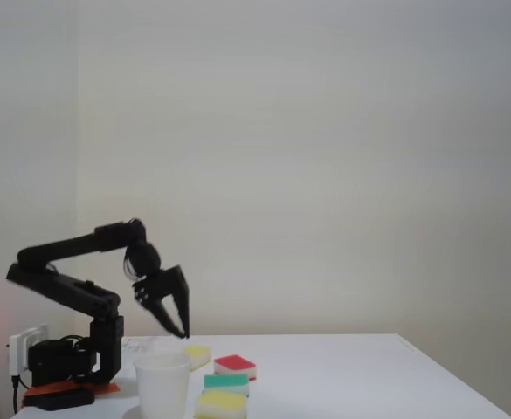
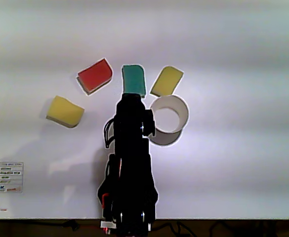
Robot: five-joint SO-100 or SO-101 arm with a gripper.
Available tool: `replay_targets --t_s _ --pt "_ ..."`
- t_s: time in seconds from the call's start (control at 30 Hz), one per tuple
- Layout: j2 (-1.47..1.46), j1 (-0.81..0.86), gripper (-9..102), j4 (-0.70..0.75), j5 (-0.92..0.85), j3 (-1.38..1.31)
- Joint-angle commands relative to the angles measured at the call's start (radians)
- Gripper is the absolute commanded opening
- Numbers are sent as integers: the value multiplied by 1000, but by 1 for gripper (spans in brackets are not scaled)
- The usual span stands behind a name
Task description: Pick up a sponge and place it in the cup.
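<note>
The sponge [image 1: 197,355], a pale-yellow block, lies flat on the white table; in the other view the sponge [image 2: 65,111] is at the left, apart from everything else. The white paper cup [image 1: 162,384] stands upright near the front, and from above the cup [image 2: 169,113] shows nothing inside. My black gripper [image 1: 183,332] hangs above the table, pointing down, over the ground between cup and sponge. Its fingers [image 1: 175,305] taper to a single tip with nothing between them. In the other view the arm [image 2: 132,148] covers the gripper.
A red-topped sponge [image 2: 95,75], a green-topped sponge [image 2: 134,79] and a brighter yellow-topped sponge [image 2: 167,80] lie in an arc beyond the arm. The yellow-topped one is close to the cup. A labelled card [image 2: 4,177] lies at the left. The arm's base [image 1: 63,362] stands at the table's left end.
</note>
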Motion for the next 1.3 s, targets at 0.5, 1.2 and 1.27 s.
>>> replay_targets --t_s 0.5,1.2,1.27 --pt "-394 -347 0 302 308 -606" --pt "-689 -577 0 239 710 -603" --pt "-709 -572 0 216 703 -581"
